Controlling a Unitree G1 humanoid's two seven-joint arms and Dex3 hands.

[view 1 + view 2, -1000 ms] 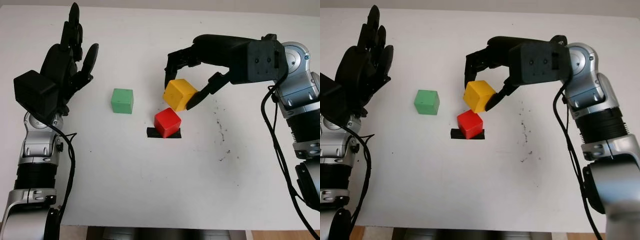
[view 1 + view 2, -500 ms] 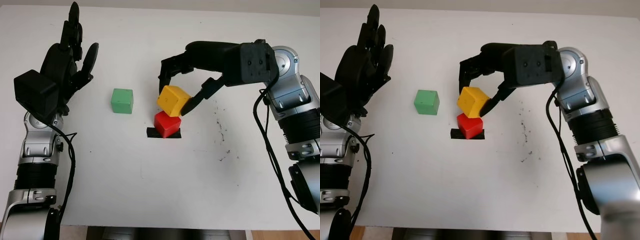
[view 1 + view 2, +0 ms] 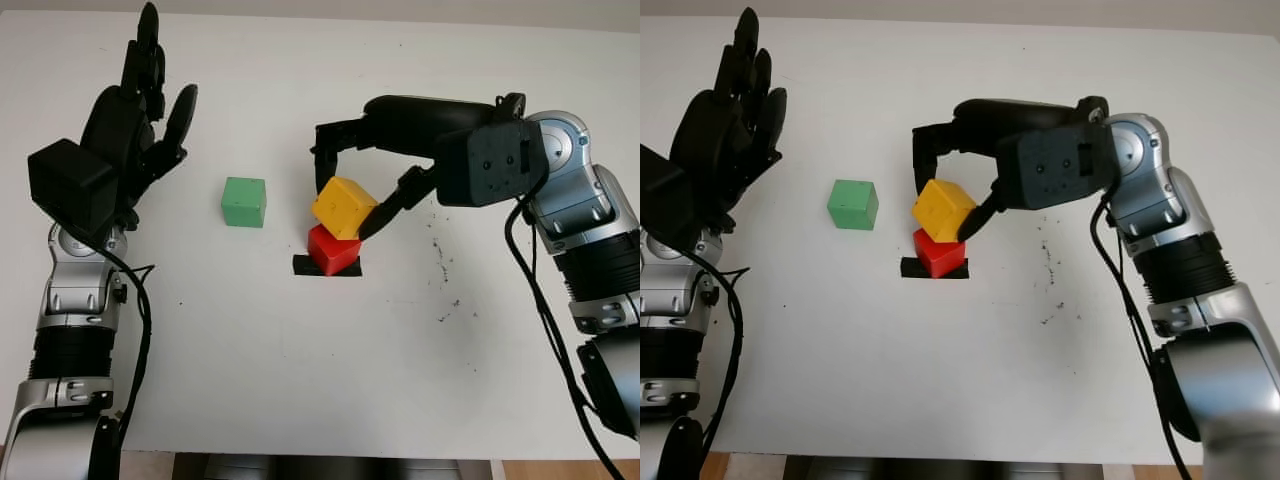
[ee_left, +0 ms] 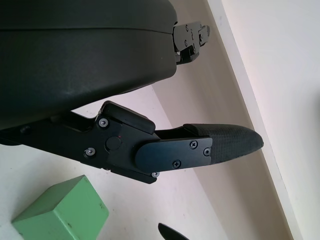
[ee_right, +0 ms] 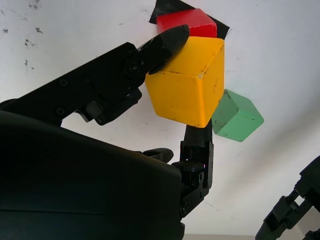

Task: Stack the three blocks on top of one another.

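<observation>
At frame centre the right hand (image 3: 345,195) pinches the tilted yellow cube block (image 3: 343,208) over the red cube block (image 3: 333,250) for stacking; the green cube block (image 3: 244,202) waits left-centre, the left hand (image 3: 135,130) open upper-left.

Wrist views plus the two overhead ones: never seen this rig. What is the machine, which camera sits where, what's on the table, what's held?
It is a humanoid robot with two arms, each ending in a black three-finger hand. The two wide pictures come from a stereo camera on its head, looking down at a white table; both show the same scene from slightly different spots. The two close pictures come from cameras at the wrists, beside each hand.

On the table are three blocks. The red block sits on a patch of black tape. The green block stands apart, nearer the left hand.

The right hand grips the yellow block, tilted, just above the red one; whether they touch, I cannot tell. The left hand is open, raised at the table's left side, holding nothing.
</observation>
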